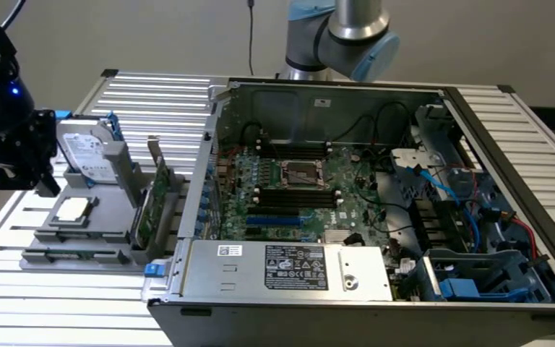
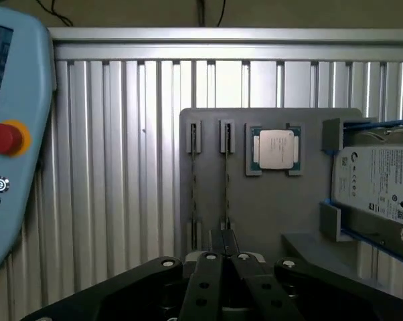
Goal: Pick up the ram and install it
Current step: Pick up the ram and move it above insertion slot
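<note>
1. Our gripper is closed, fingers pressed together with nothing between them.
2. The ram stands on edge in a slot of the grey holder, just ahead of the fingertips and in line with them; we cannot tell whether they touch.
3. A second ram stands parallel in the neighbouring slot, just beside the first.
4. Past that stick, the ribbed table lies open as far as a pendant.
5. On the ram's other side a CPU lies flat; the hard drive sits further out.
6. The case stands well apart from the hand, and an upright card stands between them.
</note>
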`<state>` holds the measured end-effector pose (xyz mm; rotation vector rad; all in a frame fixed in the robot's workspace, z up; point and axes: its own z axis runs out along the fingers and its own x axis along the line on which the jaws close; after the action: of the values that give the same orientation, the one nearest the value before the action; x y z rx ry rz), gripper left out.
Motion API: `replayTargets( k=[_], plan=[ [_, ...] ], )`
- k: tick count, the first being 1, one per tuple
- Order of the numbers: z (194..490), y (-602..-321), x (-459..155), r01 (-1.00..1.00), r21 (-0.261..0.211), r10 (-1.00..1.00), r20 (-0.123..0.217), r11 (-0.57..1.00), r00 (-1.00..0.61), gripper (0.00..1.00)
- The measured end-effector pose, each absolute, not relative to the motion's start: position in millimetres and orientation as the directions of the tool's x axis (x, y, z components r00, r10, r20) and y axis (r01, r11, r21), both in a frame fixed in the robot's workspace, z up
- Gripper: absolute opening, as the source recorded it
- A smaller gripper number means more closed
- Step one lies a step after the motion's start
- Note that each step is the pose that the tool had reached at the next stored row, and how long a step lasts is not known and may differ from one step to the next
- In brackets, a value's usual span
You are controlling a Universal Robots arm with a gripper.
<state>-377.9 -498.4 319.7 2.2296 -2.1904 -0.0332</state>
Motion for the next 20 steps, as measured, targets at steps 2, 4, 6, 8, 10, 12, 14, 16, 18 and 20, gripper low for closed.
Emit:
replayTargets(
  k=[2, 4, 6, 8, 10, 12, 14, 16, 18, 20],
  plan=[
    [318, -498, -378, -0.998, 0.026, -0.999, -0.004, -0.054, 0.054, 0.11],
    [318, -498, -378, -0.996, 0.026, -0.997, -0.004, -0.083, 0.083, 0.11],
    [318, -498, -378, -0.996, 0.026, -0.996, -0.004, -0.084, 0.084, 0.11],
    [318, -498, -378, -0.996, 0.026, -0.996, -0.004, -0.084, 0.084, 0.17],
    [318, -498, -378, -0.996, 0.026, -0.996, -0.004, -0.085, 0.084, 0.24],
    [317, -500, -378, -0.996, 0.026, -0.996, -0.004, -0.085, 0.084, 0.3],
    [313, -505, -378, -0.996, 0.026, -0.996, -0.004, -0.084, 0.084, 0.36],
    [310, -511, -378, -0.996, 0.026, -0.996, -0.004, -0.084, 0.084, 0.36],
    [306, -518, -378, -0.996, 0.026, -0.996, -0.004, -0.085, 0.084, 0.36],
    [302, -523, -378, -0.996, 0.026, -0.996, -0.004, -0.085, 0.084, 0.36]
  ],
)
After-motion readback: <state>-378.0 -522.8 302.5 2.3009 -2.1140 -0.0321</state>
